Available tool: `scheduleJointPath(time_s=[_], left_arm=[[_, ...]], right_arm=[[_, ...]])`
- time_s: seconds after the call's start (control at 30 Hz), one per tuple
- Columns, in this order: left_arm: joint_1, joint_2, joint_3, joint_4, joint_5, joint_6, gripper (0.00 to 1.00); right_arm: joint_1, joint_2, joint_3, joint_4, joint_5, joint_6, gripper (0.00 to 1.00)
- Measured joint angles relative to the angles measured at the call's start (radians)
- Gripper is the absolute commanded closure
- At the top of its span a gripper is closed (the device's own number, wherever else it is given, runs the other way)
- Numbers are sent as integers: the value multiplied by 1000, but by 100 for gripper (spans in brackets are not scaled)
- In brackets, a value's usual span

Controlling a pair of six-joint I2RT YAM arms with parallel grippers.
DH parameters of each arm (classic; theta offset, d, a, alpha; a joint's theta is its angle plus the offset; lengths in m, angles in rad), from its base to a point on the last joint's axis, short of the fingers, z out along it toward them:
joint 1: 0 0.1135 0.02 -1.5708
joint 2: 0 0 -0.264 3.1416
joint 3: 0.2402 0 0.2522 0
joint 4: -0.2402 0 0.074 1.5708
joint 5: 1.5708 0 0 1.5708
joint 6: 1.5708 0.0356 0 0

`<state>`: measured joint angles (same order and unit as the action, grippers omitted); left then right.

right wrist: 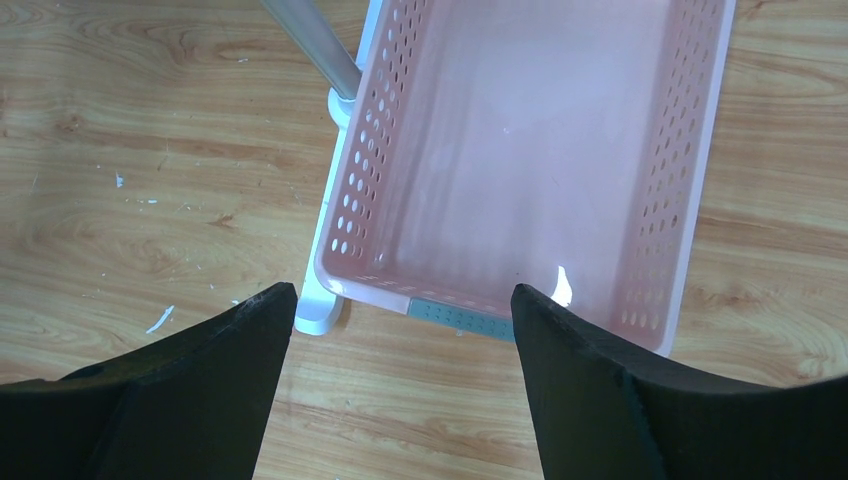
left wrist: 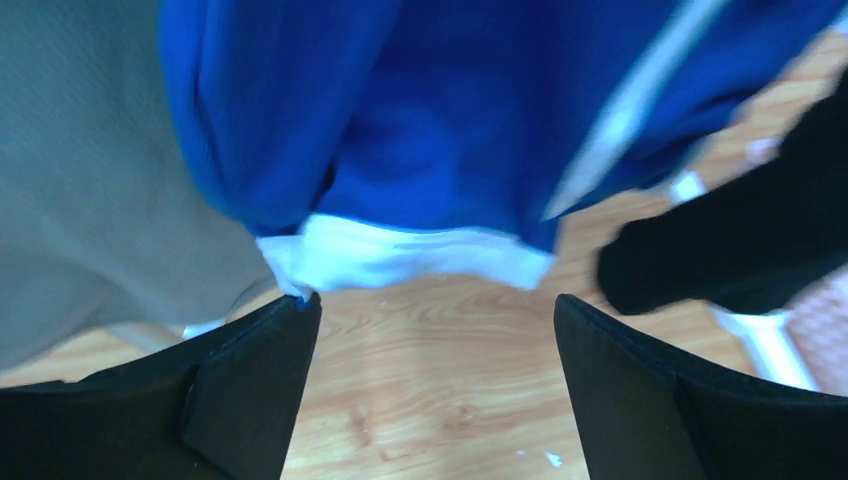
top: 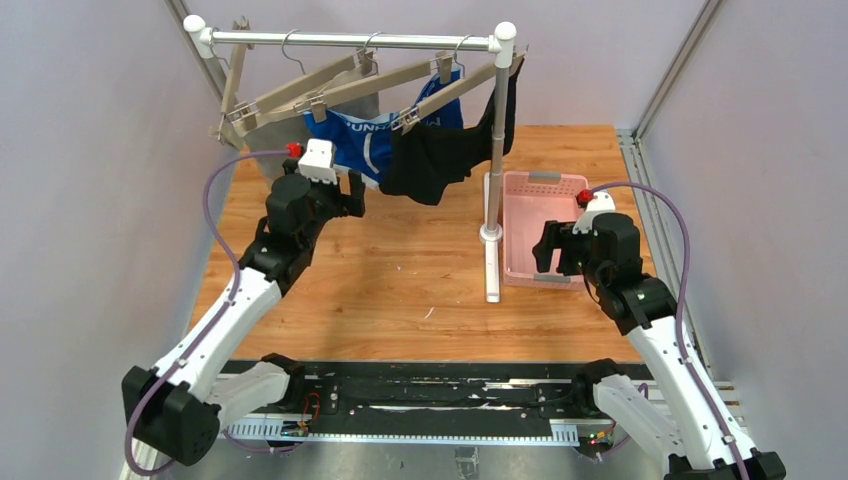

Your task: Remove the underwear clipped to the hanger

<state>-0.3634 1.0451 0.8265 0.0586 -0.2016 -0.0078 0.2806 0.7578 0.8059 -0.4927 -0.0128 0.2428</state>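
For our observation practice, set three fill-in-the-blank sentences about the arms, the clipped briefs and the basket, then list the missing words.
1. The jaws of the left arm stand open just under the ___ briefs with the white trim.
2. The jaws of the right arm stand open above the pink basket, which is ___.
3. On the rack, the pair hanging nearest the basket is ___.
Missing words: blue; empty; black.

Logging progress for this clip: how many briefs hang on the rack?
3. Grey briefs at the left, blue briefs in the middle, black briefs at the right beside the rack post. None lies in the pink basket; nothing looks hidden.
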Motion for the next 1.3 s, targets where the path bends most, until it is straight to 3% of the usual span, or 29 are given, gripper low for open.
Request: scheduleJointPath(time_s=[0.17,0.4,0.53,0.7,0.8,1.07,1.3], left_arm=[[-75,-57,220,-267,63,8,2],[-82,-87,528,-604,116,21,2],[-83,-45,794,-769,87,51,2],[-83,137,1214,-932,-55,109,2],[-49,220,1310,-978,-95,124,2],[212,472,1494,-1099,18,106,2],[298,498,1518,-1103,68,104,2]], right_arm=[[0,-9,-22,16,-17,1,19],[0,-21,-31,25,-34,6,19],[0,-40,-31,25,-40,6,19],[0,-61,-31,24,-42,6,19],[0,-72,-31,23,-42,5,19],[0,-113,-31,7,-41,0,19],[0,-117,-31,1,-52,-3,19]])
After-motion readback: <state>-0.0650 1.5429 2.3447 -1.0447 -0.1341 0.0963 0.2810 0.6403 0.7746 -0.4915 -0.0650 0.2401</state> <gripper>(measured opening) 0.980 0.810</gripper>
